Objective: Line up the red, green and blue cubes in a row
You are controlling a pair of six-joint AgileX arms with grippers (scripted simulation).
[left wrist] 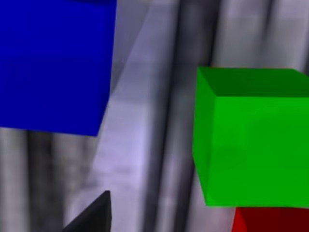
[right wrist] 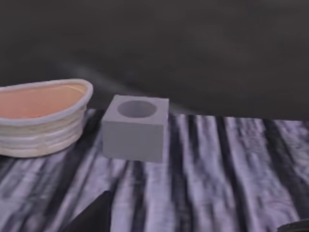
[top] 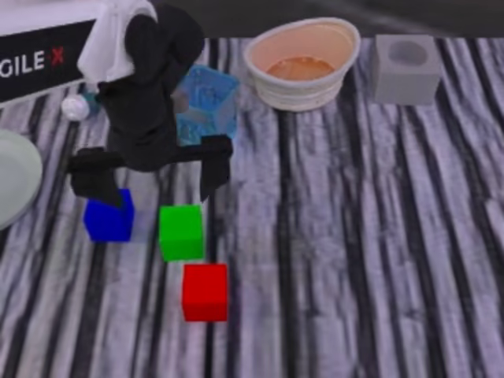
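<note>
The blue cube (top: 109, 220), the green cube (top: 181, 231) and the red cube (top: 205, 292) sit on the striped table, left of centre toward the front. Blue and green lie side by side with a gap between them; red is just in front of green, shifted slightly right. My left gripper (top: 153, 175) hovers open just behind the blue and green cubes, holding nothing. The left wrist view shows the blue cube (left wrist: 53, 63), the green cube (left wrist: 251, 135), a corner of the red cube (left wrist: 270, 221) and one dark fingertip (left wrist: 94, 216). My right gripper (right wrist: 193, 227) is open and out of the top view, facing the basket and grey block.
A cream basket (top: 303, 63) and a grey block with a round hollow (top: 405, 69) stand at the back. A see-through light-blue container (top: 211, 98) is partly under my left arm. A pale plate (top: 12, 185) lies at the left edge, and my lettered white arm (top: 39, 55) is at the back left.
</note>
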